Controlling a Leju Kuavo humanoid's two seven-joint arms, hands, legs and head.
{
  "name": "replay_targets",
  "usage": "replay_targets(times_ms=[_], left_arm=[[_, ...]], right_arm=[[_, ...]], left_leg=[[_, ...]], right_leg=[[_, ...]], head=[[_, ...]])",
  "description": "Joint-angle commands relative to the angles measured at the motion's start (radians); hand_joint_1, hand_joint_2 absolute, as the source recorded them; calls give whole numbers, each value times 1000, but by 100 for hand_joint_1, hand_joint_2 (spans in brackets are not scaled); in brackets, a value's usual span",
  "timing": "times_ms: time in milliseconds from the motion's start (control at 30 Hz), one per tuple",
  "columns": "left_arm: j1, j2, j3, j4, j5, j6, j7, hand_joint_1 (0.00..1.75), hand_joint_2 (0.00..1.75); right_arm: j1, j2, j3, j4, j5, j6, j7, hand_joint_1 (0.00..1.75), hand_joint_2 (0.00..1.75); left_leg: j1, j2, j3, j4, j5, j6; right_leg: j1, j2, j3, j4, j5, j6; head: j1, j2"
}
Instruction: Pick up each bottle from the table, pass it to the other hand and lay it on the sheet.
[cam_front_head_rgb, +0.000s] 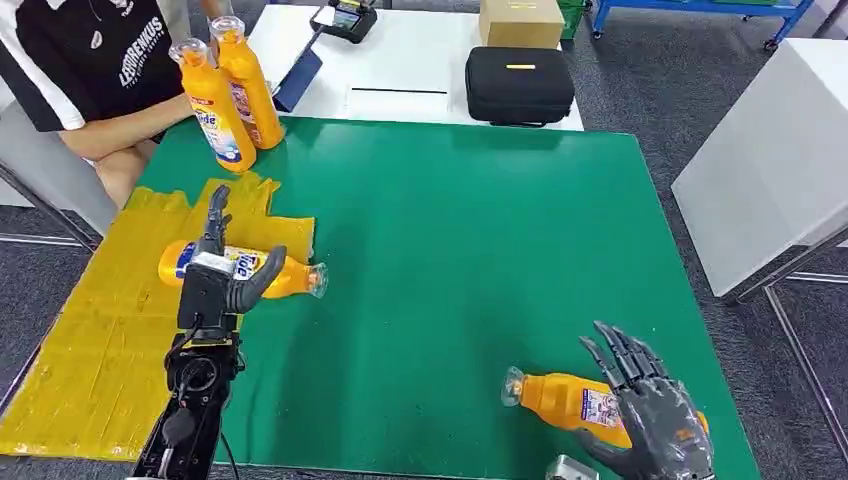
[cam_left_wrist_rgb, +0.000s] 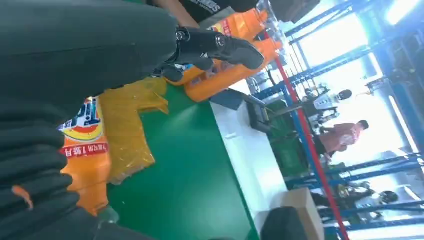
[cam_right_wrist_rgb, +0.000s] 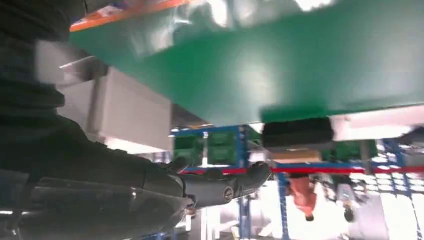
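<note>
On sheet (cam_front_head_rgb: 90, 340): bottle (cam_front_head_rgb: 240, 268); wrist view: label (cam_left_wrist_rgb: 85, 125).

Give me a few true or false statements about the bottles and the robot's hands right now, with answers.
1. Two orange bottles stand upright at the table's far left. True.
2. The bottle by the left hand stands upright. False: this bottle lies on its side, partly on the yellow sheet.
3. The right hand is at a lying bottle near the front edge. True.
4. The black case sits on the green mat. False: it sits on the white table behind.
</note>
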Motion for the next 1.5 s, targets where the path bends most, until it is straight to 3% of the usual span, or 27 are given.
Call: replay_targets(times_ms=[33,400,600,667,967,1100,1300,1400,1433,1467,1500], left_arm=[[-25,8,-9,17,41,-21,0,0,175],[-49,17,-17,58,75,-17,-9,0,175],[-54,15,-16,60,80,-19,-5,0,175],[-53,15,-17,58,80,-18,-2,0,175],[-57,18,-20,78,81,-12,2,0,175],[-64,21,-23,97,89,-9,2,0,175],[-68,28,-27,112,101,-4,3,0,175],[-68,28,-27,112,101,-4,3,0,175],[-71,29,-29,116,103,-5,3,0,175],[-74,29,-30,121,106,-7,4,0,175],[-83,30,-32,132,110,-9,5,0,175]], right_arm=[[-33,148,-179,122,103,61,-54,0,175],[-76,190,-224,255,222,99,-82,0,175],[-96,216,-238,299,275,117,-72,0,175],[-111,222,-233,337,300,108,-68,0,175],[-169,187,-214,483,307,97,-48,0,175],[-143,184,-219,490,325,135,-16,0,175],[-135,167,-237,521,328,188,-8,0,175],[-135,167,-237,521,328,188,-8,0,175],[-139,162,-237,531,328,201,-5,0,175],[-138,155,-234,536,327,208,-5,65,175],[-140,139,-235,554,320,222,-5,143,175]], left_leg=[[1,-1,8,-2,-2,-2],[1,0,3,-1,-1,-1],[1,1,12,-1,-5,-3],[1,0,9,-2,-3,-3],[1,1,5,-2,-1,-2],[1,1,9,-2,-3,-2],[1,1,4,-1,-1,-1],[1,1,5,-1,-1,-1],[1,1,12,-1,-4,-3],[1,1,10,-1,-3,-2],[1,1,10,-1,-3,-2]], right_leg=[[1,-2,8,-2,-3,-2],[1,-1,3,-2,0,-1],[1,-2,12,-2,-4,-3],[2,-2,9,-2,-3,-2],[1,0,5,-2,-1,-1],[2,-1,10,-2,-3,-2],[1,-1,4,-2,-1,-1],[1,-1,5,-2,-1,-1],[1,-3,12,-2,-4,-3],[2,-3,10,-2,-3,-2],[2,-2,10,-2,-3,-2]], head=[[0,0],[0,0],[0,0],[0,0],[0,0],[0,0],[0,0],[0,0],[0,0],[0,0],[0,0]])
